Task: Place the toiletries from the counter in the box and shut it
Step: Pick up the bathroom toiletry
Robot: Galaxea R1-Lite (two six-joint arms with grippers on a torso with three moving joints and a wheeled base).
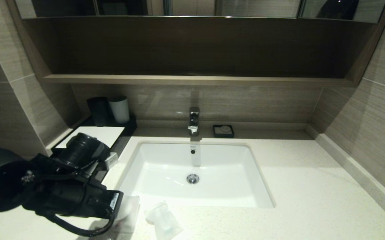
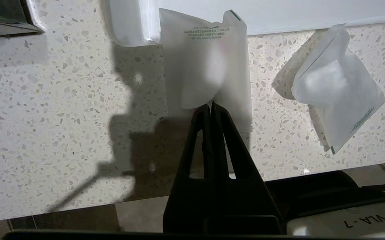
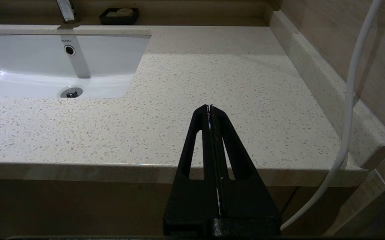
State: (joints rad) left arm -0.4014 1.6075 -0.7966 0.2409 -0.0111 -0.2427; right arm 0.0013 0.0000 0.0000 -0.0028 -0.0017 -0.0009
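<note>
Toiletries packet [image 2: 205, 63] under closed, empty left gripper [image 2: 210, 106] at counter [image 2: 62, 116] front edge; second packet [image 2: 335, 86] beside. Next: open gripper and grasp packet. Right gripper [image 3: 209, 107] closed, empty, parked.

Bathroom: basin [image 1: 166, 173], faucet [image 1: 194, 120], speckled counter [image 1: 312, 186].

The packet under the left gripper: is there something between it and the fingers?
Nothing visible. The left gripper, shut and holding nothing, hangs over the near edge of the packet, which lies flat on the counter. The second packet lies apart, beside it.
</note>
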